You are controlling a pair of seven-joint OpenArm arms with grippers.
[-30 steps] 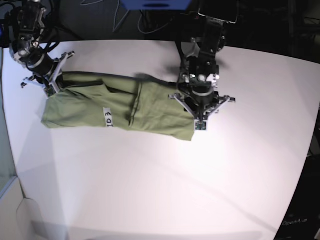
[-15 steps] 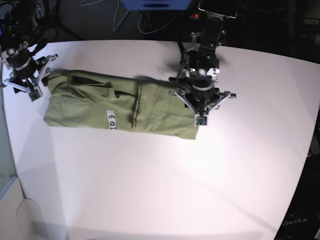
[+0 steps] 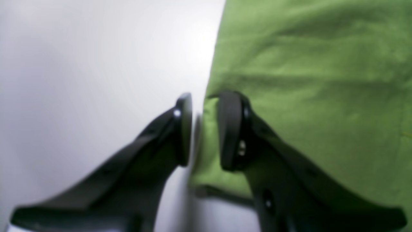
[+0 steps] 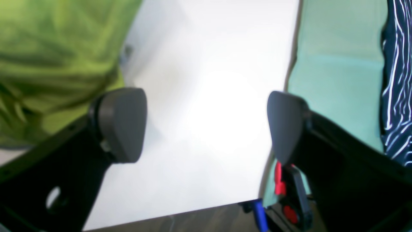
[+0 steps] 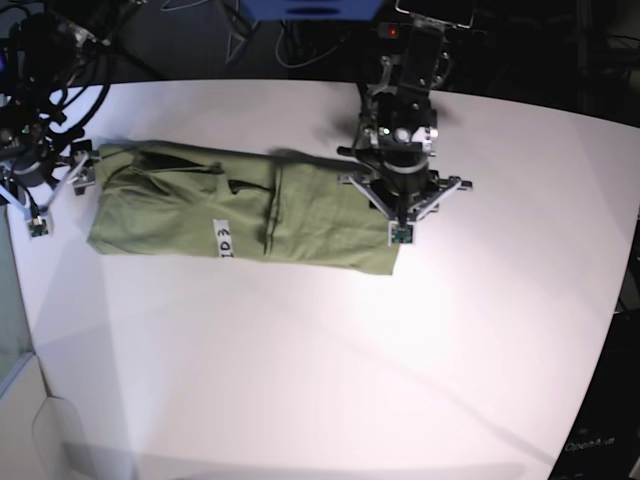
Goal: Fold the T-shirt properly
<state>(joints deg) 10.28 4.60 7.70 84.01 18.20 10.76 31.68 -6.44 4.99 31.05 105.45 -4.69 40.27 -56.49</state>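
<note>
Olive T-shirt (image 5: 240,215) folded long on white desk (image 5: 330,370). Left tool (image 3: 203,129) part open at its edge. Right tool (image 4: 206,124) wide open, empty, near desk edge, cables (image 5: 75,60) behind.

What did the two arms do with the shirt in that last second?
The right gripper let go of the T-shirt and backed off past its end, fingers wide. The left gripper stayed part open at the opposite edge. The shirt remains a long folded strip.
</note>
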